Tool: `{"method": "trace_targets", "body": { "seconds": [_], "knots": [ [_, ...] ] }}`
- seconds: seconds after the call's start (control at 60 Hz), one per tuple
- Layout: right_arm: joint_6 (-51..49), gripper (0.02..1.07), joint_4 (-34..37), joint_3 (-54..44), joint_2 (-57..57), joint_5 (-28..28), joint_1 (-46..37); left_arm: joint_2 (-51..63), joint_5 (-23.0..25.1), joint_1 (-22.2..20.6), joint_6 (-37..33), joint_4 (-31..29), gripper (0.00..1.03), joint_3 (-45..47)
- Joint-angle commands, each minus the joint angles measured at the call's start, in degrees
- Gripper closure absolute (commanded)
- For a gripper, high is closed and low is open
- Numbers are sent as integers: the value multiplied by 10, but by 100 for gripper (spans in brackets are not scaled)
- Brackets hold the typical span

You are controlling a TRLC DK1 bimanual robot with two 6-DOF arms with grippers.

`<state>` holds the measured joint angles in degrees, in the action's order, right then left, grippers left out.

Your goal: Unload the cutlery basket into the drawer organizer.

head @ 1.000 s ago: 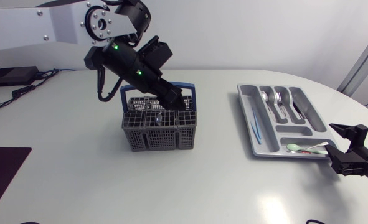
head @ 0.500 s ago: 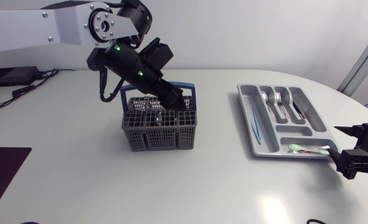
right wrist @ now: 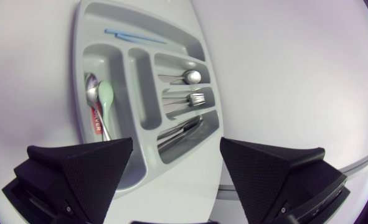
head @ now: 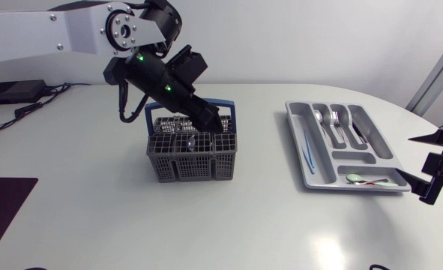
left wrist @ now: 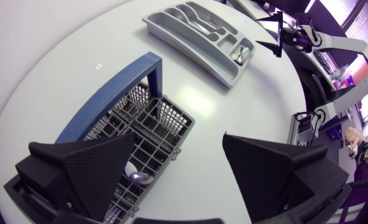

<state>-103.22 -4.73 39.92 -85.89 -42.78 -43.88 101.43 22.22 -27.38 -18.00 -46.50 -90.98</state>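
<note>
Hovering over the grey cutlery basket (head: 191, 159), the left gripper (left wrist: 179, 140) holds its wedge fingers spread wide and empty, with a small spoon (left wrist: 137, 177) standing in the basket's top grid, its bowl sticking up. Farther across the table, the grey drawer organizer (head: 311, 178) already carries spoons, forks, knives and a green spoon (right wrist: 106, 99). Beyond it, at the table's edge, the right gripper (head: 405, 155) sits with fingers parted, holding nothing. The step in hand appears to be picking the next piece. That likely calls for moving over to the spoon's bowl above the grid before closing on it.
</note>
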Motion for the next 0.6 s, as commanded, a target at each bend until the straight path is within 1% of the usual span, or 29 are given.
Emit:
{"method": "trace_targets", "body": {
  "seconds": [0.0, 0.017, 0.067, 0.133, 0.2, 0.267, 0.35, 0.4, 0.517, 0.533, 0.583],
  "knots": [
    [88, 6, 57, 57, 37, 0, 18, -6, 1, 14, -8, -10, 5, -10],
    [110, 6, 82, 73, 41, -1, 26, -9, 1, 15, -8, -13, 5, -12],
    [151, 6, 125, 97, 50, -1, 42, -17, 0, 16, -12, -23, 5, -16],
    [206, 6, 158, 112, 63, -2, 68, -33, -3, 16, -16, -31, 5, -12],
    [239, 6, 191, 117, 77, -2, 98, -54, -9, 17, -22, -39, 5, -4],
    [288, 6, 191, 114, 90, 0, 124, -73, -20, 22, -22, -41, 6, 5],
    [332, 6, 191, 114, 93, 9, 158, -92, -24, 25, -28, -60, 7, 19],
    [348, 6, 191, 111, 94, 15, 175, -115, -47, 22, -31, -59, 9, 44],
    [380, 6, 189, 99, 102, 29, 211, -150, -123, 13, -25, -41, 13, 92],
    [382, 6, 186, 94, 106, 34, 218, -152, -132, 12, -22, -41, 15, 98],
    [392, 6, 173, 79, 117, 44, 234, -155, -138, 12, -10, -40, 22, 109]
  ]
}}
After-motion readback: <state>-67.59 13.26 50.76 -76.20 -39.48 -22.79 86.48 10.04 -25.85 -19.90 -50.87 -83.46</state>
